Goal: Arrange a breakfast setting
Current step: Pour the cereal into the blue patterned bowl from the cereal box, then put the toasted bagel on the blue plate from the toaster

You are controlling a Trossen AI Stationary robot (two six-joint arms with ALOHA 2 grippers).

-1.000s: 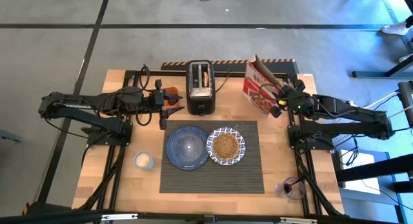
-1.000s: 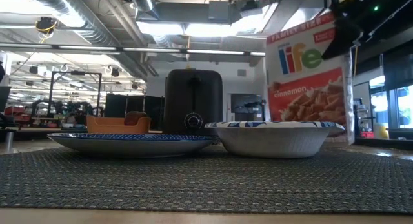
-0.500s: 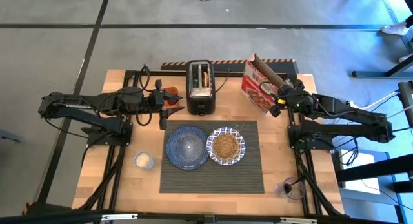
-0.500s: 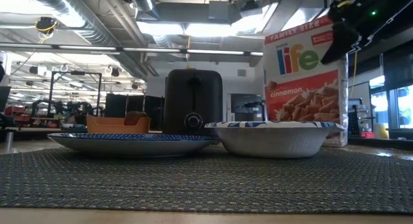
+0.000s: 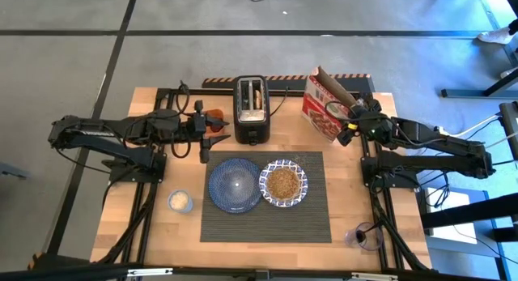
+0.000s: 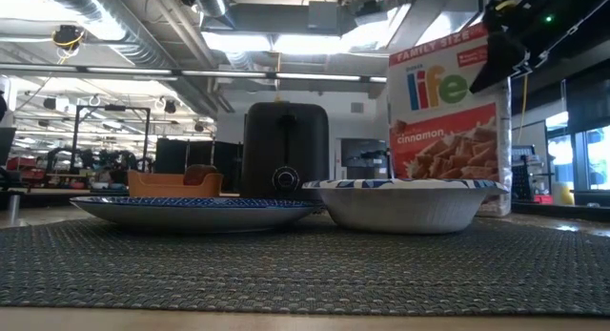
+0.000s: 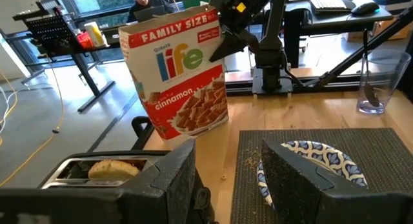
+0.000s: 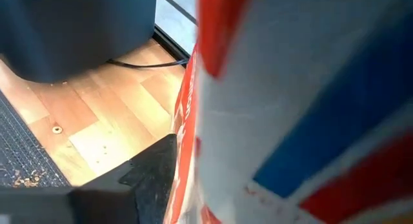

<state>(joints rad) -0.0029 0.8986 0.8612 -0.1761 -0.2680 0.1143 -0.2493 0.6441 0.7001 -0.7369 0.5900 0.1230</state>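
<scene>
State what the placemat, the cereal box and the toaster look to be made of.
Placemat: apparently woven vinyl or fabric, matte; ribbed weave shows. Cereal box: printed cardboard, slightly glossy; open top flaps. Toaster: black shell, probably plastic or painted metal; look leaves it open.

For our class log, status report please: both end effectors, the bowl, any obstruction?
Right end effector at cereal box, box standing on table. Left end effector waiting beside toaster. Bowl filled, on placemat. No obstruction seen.
</scene>
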